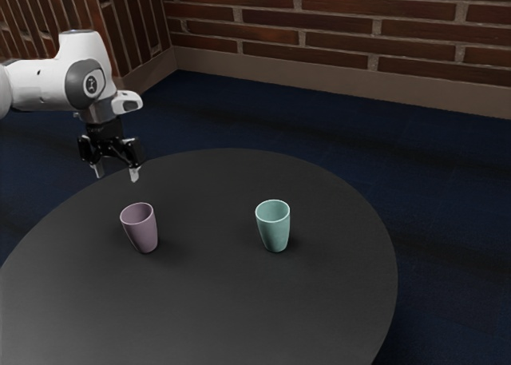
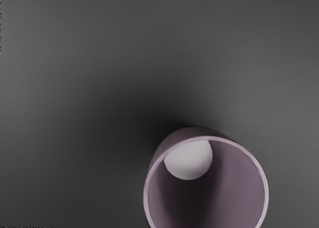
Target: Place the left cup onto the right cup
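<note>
A mauve cup (image 1: 139, 227) stands upright on the round black table (image 1: 207, 301), toward the exterior view's left. A teal cup (image 1: 273, 225) stands upright to its right, about three cup widths away. My gripper (image 1: 115, 172) hangs open above the table, a little up and to the left of the mauve cup, with nothing between its fingers. The wrist view looks down into the mauve cup (image 2: 207, 180), showing its rim and pale bottom just under the hand.
The table's far and side edges curve around both cups. Dark blue carpet (image 1: 415, 165) and brick walls (image 1: 335, 21) lie beyond the table.
</note>
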